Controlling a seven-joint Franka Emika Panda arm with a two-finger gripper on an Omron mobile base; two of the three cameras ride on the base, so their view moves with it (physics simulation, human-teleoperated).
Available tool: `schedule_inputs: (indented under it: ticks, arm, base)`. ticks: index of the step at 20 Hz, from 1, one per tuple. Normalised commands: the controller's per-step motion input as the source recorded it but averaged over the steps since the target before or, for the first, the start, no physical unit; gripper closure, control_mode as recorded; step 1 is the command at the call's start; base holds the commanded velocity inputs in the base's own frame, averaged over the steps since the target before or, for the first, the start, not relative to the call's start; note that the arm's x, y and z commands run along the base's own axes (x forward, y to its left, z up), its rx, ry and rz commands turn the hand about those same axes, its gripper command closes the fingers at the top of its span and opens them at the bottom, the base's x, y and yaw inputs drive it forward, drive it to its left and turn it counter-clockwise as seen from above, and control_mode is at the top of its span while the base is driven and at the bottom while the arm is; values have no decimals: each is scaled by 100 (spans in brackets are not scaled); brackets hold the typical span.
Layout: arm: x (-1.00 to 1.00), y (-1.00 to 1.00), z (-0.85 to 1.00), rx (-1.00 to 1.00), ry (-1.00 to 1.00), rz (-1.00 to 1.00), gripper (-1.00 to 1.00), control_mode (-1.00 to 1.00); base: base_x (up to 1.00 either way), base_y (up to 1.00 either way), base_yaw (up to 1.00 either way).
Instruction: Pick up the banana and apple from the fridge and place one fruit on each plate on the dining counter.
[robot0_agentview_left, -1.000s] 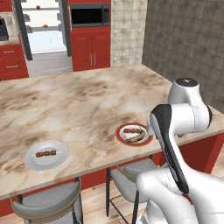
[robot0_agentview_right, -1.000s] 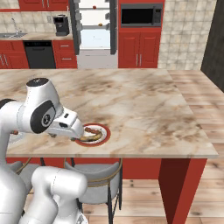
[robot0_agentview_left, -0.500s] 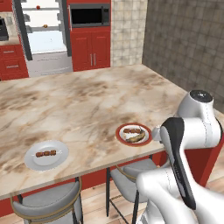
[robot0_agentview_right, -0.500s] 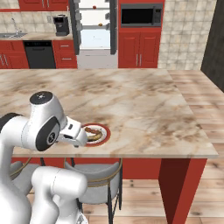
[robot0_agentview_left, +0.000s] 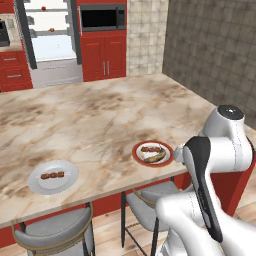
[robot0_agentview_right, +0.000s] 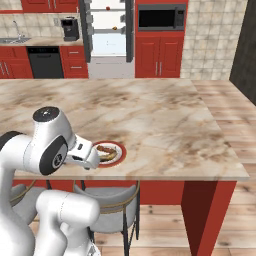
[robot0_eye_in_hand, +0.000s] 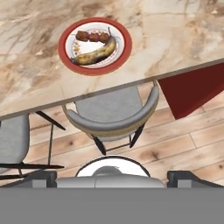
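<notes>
Yellow, brown-flecked, the curved banana (robot0_eye_in_hand: 97, 54) lay on the glossy red-rimmed plate (robot0_eye_in_hand: 124, 51) beside small brown pieces; half done, it seemed. Pale grey plate (robot0_agentview_left: 70, 179) on the marbled dining counter (robot0_agentview_left: 100, 115) lacked the apple. Gripper (robot0_eye_in_hand: 112, 177) hung released, empty, above a stool (robot0_eye_in_hand: 111, 114)

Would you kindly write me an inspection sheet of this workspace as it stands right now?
Surface: beige-and-brown marbled stone dining counter, red base.
Job's things: curved yellow banana lies on the round red-rimmed white plate beside small brown food pieces; plain pale grey-white plate bears brown pieces only, no fruit; small red apple sits on a shelf in the open dark grey fridge.
Clutter: nothing seen.
Grippers: gripper open, empty, back over the floor and grey stool.
Cables: nothing seen.
Surroundings: red cabinets, black microwave, wooden floor.
</notes>
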Motion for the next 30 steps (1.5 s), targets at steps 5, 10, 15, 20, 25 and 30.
schedule_inputs:
  ticks: [5, 10, 15, 20, 25, 30]
  arm:
    - [0, 0, 0, 0, 0, 0, -100, 100]
    - [0, 0, 0, 0, 0, 0, -100, 100]
    - [0, 0, 0, 0, 0, 0, -100, 100]
    - [0, 0, 0, 0, 0, 0, -100, 100]
    - [0, 0, 0, 0, 0, 0, -100, 100]
    - [0, 0, 0, 0, 0, 0, -100, 100]
  base:
    - [-45, -24, 0]
    - [-4, -91, 8]
    - [-8, -100, 22]
    - [-22, -100, 5]
    - [-4, -100, 2]
    - [-10, -100, 1]
